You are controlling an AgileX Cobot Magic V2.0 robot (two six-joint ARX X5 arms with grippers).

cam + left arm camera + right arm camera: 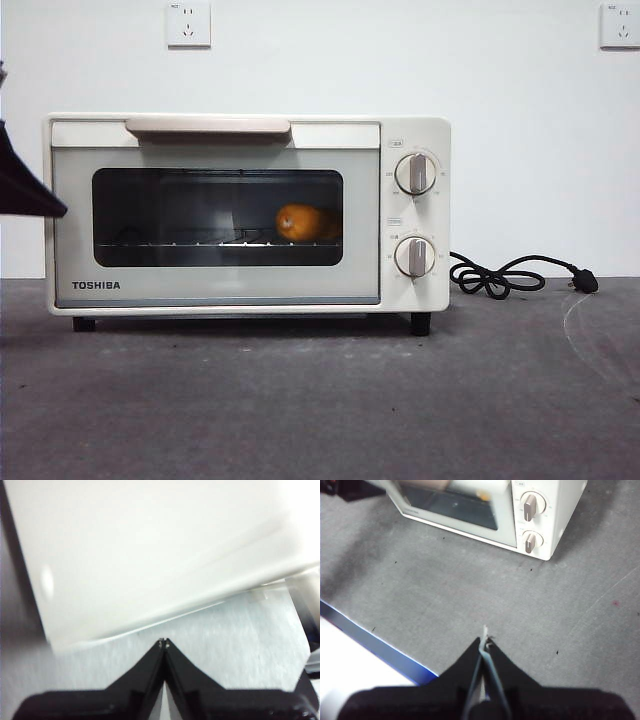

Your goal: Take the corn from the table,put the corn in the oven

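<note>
Corn (298,222) sits inside shut TOSHIBA oven (410,130), right of left gripper (163,643); both grippers' jaws closed, empty.

A dark grey, matte, slightly scuffed table (300,400) fills the foreground. On it, toward the far side, a cream-white TOSHIBA oven (250,215) stands on short black feet. To its right, a black cord (510,275) lies looped, apparently ending in a plug.

Both tools, left (163,643) & right (485,641), jaws closed, empty.
</note>
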